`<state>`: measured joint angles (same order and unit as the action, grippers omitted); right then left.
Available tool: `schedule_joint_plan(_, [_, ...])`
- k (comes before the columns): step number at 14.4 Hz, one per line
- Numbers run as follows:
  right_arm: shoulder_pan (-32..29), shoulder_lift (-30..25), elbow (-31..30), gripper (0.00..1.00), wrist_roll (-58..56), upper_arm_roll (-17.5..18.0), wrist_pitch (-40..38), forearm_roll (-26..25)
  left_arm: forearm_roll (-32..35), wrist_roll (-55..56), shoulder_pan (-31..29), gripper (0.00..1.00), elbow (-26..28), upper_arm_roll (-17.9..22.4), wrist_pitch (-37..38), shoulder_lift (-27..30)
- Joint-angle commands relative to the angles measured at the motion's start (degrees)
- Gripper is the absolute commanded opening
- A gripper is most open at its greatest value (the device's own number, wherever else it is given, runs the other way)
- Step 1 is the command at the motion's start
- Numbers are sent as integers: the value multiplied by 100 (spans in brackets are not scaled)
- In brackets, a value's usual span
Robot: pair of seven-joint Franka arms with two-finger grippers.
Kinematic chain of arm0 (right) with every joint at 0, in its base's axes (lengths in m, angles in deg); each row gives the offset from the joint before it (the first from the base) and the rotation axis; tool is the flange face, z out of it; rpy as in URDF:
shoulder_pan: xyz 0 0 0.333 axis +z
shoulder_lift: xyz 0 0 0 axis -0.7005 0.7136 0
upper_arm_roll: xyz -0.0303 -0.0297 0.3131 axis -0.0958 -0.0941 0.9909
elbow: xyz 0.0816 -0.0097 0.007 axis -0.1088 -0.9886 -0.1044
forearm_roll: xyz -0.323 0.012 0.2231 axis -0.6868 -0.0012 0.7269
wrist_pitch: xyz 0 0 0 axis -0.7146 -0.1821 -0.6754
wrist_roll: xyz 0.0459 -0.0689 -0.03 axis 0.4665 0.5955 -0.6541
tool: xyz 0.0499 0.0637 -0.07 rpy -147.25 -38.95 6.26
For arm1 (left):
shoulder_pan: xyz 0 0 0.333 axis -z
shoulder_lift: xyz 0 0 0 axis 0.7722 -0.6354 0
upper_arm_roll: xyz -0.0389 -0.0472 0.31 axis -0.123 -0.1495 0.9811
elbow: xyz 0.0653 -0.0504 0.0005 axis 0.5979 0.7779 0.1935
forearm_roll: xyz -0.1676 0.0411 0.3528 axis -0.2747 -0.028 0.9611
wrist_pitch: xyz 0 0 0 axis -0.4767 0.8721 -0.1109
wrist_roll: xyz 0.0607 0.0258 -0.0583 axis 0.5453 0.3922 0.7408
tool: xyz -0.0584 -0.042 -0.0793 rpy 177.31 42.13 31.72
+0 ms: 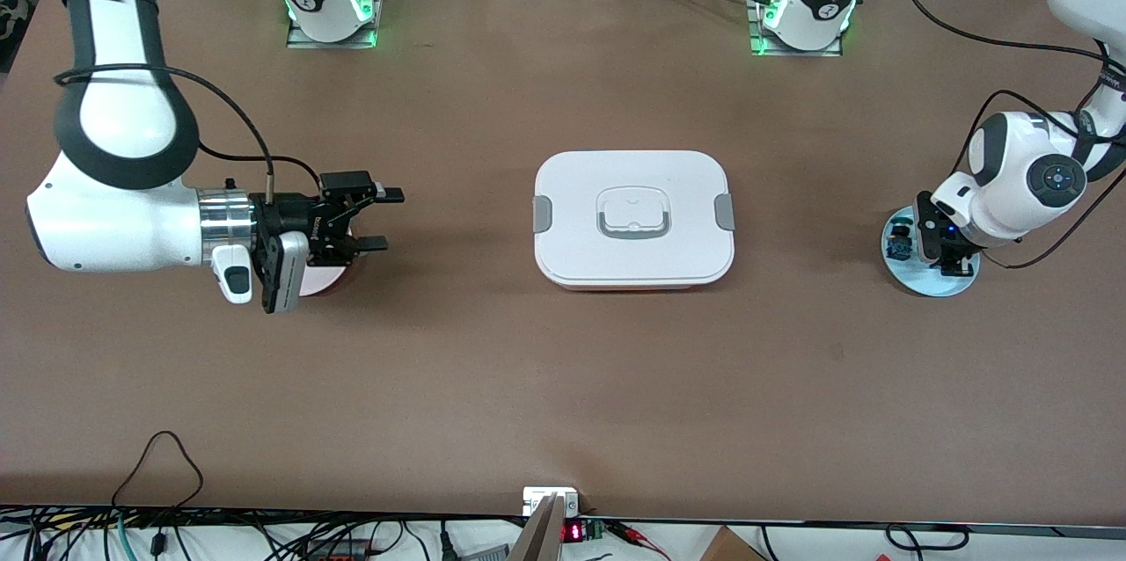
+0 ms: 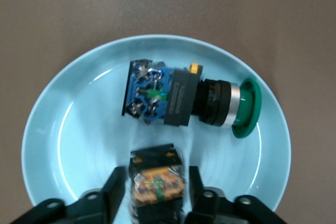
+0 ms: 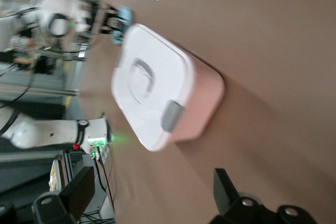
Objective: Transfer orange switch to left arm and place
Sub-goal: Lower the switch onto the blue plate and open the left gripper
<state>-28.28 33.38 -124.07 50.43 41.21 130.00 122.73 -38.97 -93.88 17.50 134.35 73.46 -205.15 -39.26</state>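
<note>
The orange switch (image 2: 156, 184) lies on a light blue plate (image 2: 63, 129) at the left arm's end of the table. My left gripper (image 2: 156, 176) is down over that plate (image 1: 915, 281), open, one finger on each side of the switch with a narrow gap at both. In the front view the hand (image 1: 946, 255) hides the switch. The white box (image 1: 633, 218) sits mid-table with its lid on. My right gripper (image 1: 384, 218) hangs open and empty toward the right arm's end, pointing at the box (image 3: 157, 93).
A blue-and-black switch (image 2: 157, 95) with a green button lies on the same plate, beside the orange one. A pinkish plate (image 1: 330, 281) sits under the right hand. Bare brown table stretches between the box and both plates.
</note>
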Motion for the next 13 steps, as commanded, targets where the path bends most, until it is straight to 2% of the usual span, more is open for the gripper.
schedule_joint_plan(1, [69, -105, 30, 100, 1518, 4, 63, -1063, 130, -344, -132, 100, -71, -141, 24, 128])
schedule_joint_plan(2, [69, -122, 30, 100, 1705, 4, 46, -1520, 122, -335, -123, 100, -97, -245, 251, 347])
schedule_joint_plan(4, [69, -184, 21, 100, 2301, 4, -77, -2268, -53, -300, -123, 100, -394, -553, 1275, 760])
schedule_joint_plan(7, [43, -289, 30, 100, 2699, 4, -542, -3471, -895, -143, -62, 100, -1578, -852, 3418, 806])
schedule_joint_plan(9, [8, -447, 47, 100, 2708, 4, -692, -4333, -1021, 374, 35, 100, -2361, -1053, 4825, 797])
schedule_joint_plan(11, [-45, -614, 56, 100, 2717, -4, -684, -4862, -1030, 1015, 44, 100, -2925, -1282, 5855, 806])
schedule_joint_plan(13, [-281, -851, 91, 100, 2569, 4, -483, -5049, -1030, 1683, 44, 100, -3417, -1607, 6490, 806])
